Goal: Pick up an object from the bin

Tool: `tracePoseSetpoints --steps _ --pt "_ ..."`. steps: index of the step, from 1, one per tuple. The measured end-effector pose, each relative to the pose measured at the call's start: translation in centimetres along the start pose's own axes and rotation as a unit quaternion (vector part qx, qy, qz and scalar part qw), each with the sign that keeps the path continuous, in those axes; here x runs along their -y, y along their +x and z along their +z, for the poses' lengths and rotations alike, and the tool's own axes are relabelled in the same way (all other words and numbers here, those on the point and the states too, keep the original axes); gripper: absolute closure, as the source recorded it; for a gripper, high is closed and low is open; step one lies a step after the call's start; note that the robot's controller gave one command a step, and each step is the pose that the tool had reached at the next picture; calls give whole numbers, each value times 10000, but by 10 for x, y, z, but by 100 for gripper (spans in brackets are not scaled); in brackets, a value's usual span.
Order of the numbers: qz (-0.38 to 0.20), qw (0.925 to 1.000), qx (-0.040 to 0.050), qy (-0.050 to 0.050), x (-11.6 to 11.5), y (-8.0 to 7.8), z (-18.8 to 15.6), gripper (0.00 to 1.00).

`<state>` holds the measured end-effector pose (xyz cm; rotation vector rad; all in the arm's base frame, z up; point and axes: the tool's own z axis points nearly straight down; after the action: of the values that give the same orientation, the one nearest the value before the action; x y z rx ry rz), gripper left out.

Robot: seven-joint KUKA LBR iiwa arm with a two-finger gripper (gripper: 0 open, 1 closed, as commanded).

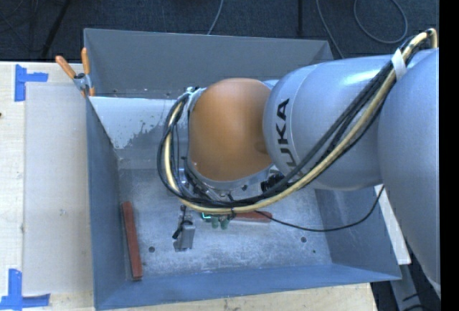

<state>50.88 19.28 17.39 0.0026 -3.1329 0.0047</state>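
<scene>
1. We see the grey metal bin point(215, 59) from above. The arm point(337, 116) comes in from 3 o'clock and covers much of the bin's middle.
2. The orange cover point(226, 127) on the wrist sits over the bin's centre, with cables point(165, 155) looped round its 9 o'clock side.
3. The hand point(184, 236) pokes out below the wrist at about 7 o'clock of the cover, low over the bare floor of the bin.
4. Hand state: we cannot tell whether it is spread or pressed together (only a small grey part shows under the wrist). We see nothing pinched in it.
5. A brown stick point(130, 240), long and thin, lies flat on the floor at 9 o'clock of the hand. It runs roughly 12-to-6 along the foot of the bin's 9 o'clock wall. It is apart from the hand, not touching it.
6. A red strip point(252, 216) lies at 3 o'clock of the hand, near the floor's middle. It runs roughly 9-to-3, and its 9 o'clock end is hidden under the wrist. We cannot tell what kind of thing it is.
7. The hand is between those two things, with the red strip the nearer.
</scene>
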Motion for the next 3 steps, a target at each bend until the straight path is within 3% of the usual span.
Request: tracePoseSetpoints --steps 1,2,3 --pt "-1149 9934 46 -14 73 -78 88 0" --pt "-1035 9946 39 -1 114 -30 39 0" --pt "-1236 9923 19 -5 139 -54 108 0"
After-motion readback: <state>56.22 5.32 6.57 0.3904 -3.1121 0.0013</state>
